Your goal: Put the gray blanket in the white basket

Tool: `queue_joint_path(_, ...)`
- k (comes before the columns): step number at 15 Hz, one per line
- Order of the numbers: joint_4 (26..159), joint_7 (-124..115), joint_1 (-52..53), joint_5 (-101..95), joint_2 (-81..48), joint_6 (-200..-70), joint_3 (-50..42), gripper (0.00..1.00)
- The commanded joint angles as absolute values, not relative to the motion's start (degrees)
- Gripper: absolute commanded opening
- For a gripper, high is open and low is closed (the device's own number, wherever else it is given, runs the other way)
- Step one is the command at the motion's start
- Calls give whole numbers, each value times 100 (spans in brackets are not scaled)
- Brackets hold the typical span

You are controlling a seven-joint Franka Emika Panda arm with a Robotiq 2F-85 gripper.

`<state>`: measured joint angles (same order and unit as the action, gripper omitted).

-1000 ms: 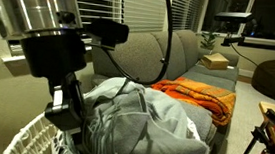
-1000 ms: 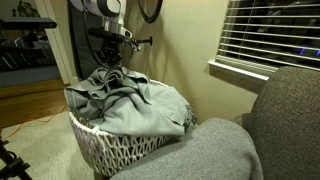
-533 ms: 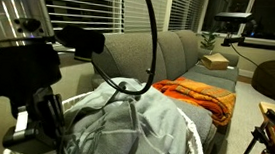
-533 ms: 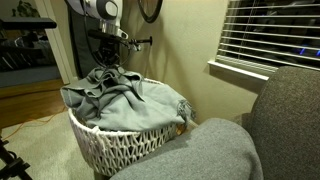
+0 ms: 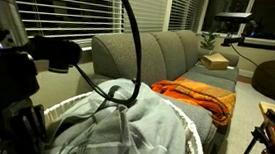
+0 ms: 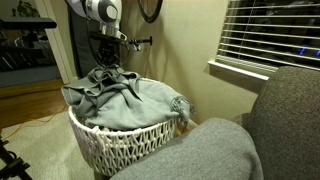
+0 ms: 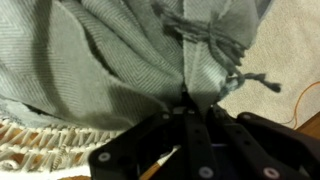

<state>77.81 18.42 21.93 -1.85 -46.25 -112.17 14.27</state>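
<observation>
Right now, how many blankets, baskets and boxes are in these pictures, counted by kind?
Blankets: 2 (gray blanket, orange blanket)
Baskets: 1 (white basket)
Boxes: 1 (cardboard box on the sofa)
Total: 4

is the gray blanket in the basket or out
In: the gray blanket lies heaped inside the white basket, mounded above its rim.

Sofa arm (image 6: 205, 150) just beside basket (image 6: 115, 148)
</observation>
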Motion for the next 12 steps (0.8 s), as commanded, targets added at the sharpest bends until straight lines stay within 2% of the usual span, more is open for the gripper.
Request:
queue_joint_path(1,7256,1729,2286,-292,-4879,-10863,1469,2)
queue_joint_path(12,7429,1434,2087,-422,-5063,-11057,1132,2)
